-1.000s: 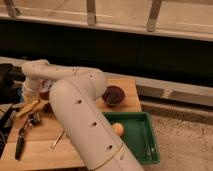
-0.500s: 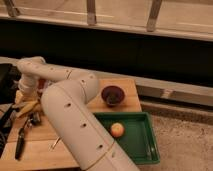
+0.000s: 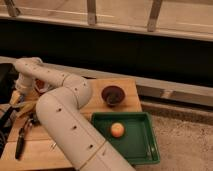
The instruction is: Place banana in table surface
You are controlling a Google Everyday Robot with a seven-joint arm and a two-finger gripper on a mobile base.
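Camera view looks down on a light brown plank-wood worktop [image 3: 129, 89]. The robot's thick white arm [image 3: 65, 120] runs from the bottom edge up to the far left and bends down there. Its gripper [image 3: 18, 99] hangs at the worktop's left edge, low over the wood. The small, pale yellow, curved banana [image 3: 27, 107] shows right at the gripper, just below it and to its right. Its long axis seems to run roughly left to right. I cannot tell whether the jaws pinch it or stand spread. Only this one arm is present, so handling the banana falls to it.

Counted:
- one banana
- one dark brown round bowl [image 3: 113, 94]
- one green rectangular plastic tray [image 3: 142, 147], holding one round orange fruit [image 3: 117, 130]
- one dark-handled tool [image 3: 21, 140] near the left front
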